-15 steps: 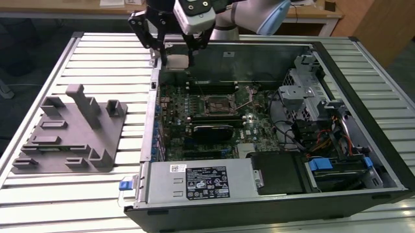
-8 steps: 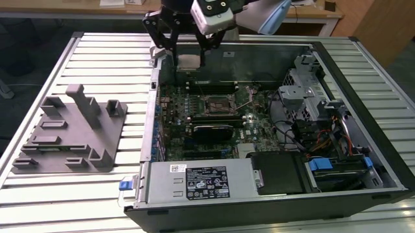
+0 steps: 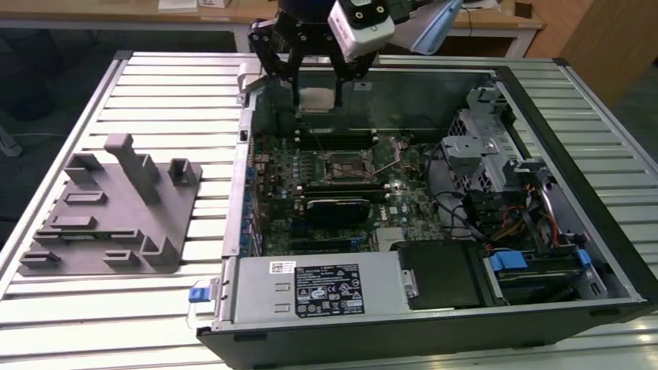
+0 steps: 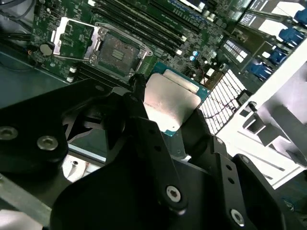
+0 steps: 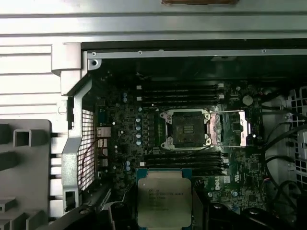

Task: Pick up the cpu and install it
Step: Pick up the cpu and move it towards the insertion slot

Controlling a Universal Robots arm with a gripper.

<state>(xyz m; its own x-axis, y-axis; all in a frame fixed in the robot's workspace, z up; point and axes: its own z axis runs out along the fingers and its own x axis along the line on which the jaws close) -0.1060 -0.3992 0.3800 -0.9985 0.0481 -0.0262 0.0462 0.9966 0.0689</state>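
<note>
The cpu (image 3: 317,99) is up in the air, pinched in the gripper (image 3: 316,94) over the far end of the motherboard (image 3: 308,181), near the back wall of the open case (image 3: 575,116). In the second wrist view the black fingers (image 4: 144,122) clamp it on two opposite edges, with the silver lid showing between them.

The relation that matters is where the socket (image 3: 350,164) lies. In the exterior view it's at about 5 o'clock from the chip, lower down on the board and apart from it, with a bank of black memory slots in between. The chip is not quite square, so there's only a slight long axis to speak of. It hangs flat with the lid up, and in the first wrist view its edges look roughly squared up with the socket frame. The load plate (image 5: 231,128) is flipped open to one side, so the socket sits bare and empty.

The arm (image 3: 308,15) comes in from 12 o'clock in the exterior view. Its wrist points pretty much straight down and the fingers hang near vertical over the board.
</note>
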